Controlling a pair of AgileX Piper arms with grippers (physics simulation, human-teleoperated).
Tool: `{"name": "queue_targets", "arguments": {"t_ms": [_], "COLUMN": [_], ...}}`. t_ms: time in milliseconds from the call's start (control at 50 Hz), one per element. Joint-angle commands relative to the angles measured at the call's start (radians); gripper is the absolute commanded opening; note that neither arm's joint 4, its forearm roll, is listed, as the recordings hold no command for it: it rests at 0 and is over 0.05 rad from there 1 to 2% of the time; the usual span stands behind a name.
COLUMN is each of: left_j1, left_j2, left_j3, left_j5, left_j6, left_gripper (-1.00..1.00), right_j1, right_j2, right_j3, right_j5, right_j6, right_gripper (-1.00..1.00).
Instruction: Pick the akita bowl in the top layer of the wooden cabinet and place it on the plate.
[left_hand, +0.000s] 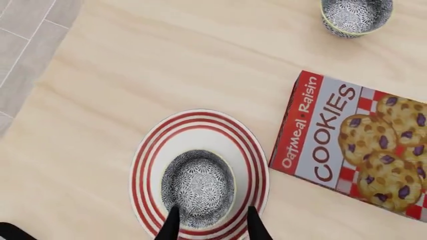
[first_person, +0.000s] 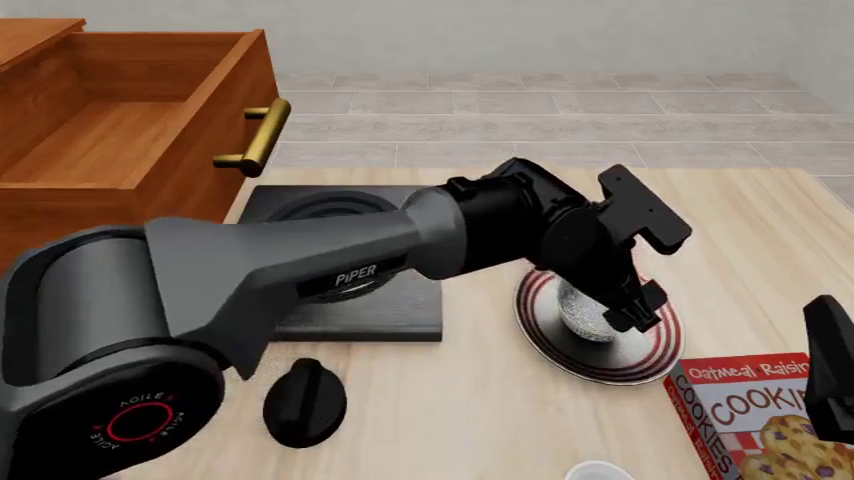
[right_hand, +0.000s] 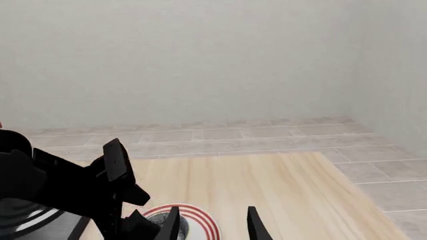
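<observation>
- The left gripper (left_hand: 212, 224) hangs over the small round akita bowl (left_hand: 198, 187) with its fine black-and-white net pattern; the two dark fingers are spread apart on either side of the bowl's near rim, gripping nothing.
- The bowl sits upright in the middle of the round white plate (left_hand: 150, 150) with red concentric rings.
- A red cookie box (left_hand: 353, 145) lies flat just beside the plate.
- A second patterned bowl (left_hand: 355, 16) stands well apart.
- The right gripper (right_hand: 212, 224) has parted, empty fingers.
- The reddish-brown wooden cabinet (first_person: 54, 215) has its top layer (first_person: 127, 130) pulled open.
</observation>
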Motion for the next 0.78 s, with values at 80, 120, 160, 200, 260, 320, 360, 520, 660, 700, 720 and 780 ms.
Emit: {"name": "queue_targets", "arguments": {"t_ms": [80, 120, 160, 200, 260, 320, 360, 520, 660, 700, 720, 780], "left_j1": [0.011, 0.014, 0.015, 0.016, 0.017, 0.025, 0.030, 0.037, 0.045, 0.047, 0.047, 0.053], "left_j2": [-0.066, -0.075, -0.082, -0.085, -0.088, -0.094, -0.098, -0.130, -0.148, -0.151, -0.153, -0.160], "left_j3": [0.053, 0.054, 0.047, 0.037, 0.025, 0.015, 0.010, 0.019, 0.020, 0.019, 0.019, 0.029], "left_j5": [-0.006, 0.000, 0.008, 0.016, 0.025, 0.034, 0.038, 0.041, 0.045, 0.046, 0.046, 0.043], "left_j6": [0.020, 0.028, 0.032, 0.036, 0.041, 0.060, 0.066, 0.082, 0.088, 0.089, 0.087, 0.091], "left_gripper": [1.00, 1.00, 1.00, 1.00, 1.00, 1.00, 1.00, 1.00, 1.00, 1.00, 1.00, 1.00], "right_j1": [0.006, 0.005, 0.005, 0.005, 0.006, 0.007, 0.008, 0.004, 0.005, 0.006, 0.007, 0.008], "right_j2": [0.000, 0.000, 0.000, 0.000, 0.000, 0.000, 0.000, 0.000, 0.000, 0.000, 0.000, 0.000], "right_j3": [-0.001, -0.001, -0.001, -0.001, -0.002, -0.003, -0.004, -0.006, -0.006, -0.007, -0.007, -0.007], "right_j5": [-0.002, -0.003, -0.005, -0.006, -0.008, -0.009, -0.011, -0.014, -0.016, -0.017, -0.017, -0.017], "right_j6": [-0.009, -0.008, -0.010, -0.011, -0.015, -0.017, -0.018, -0.020, -0.024, -0.025, -0.026, -0.027], "right_gripper": [1.00, 1.00, 1.00, 1.00, 1.00, 1.00, 1.00, 1.00, 1.00, 1.00, 1.00, 1.00]}}
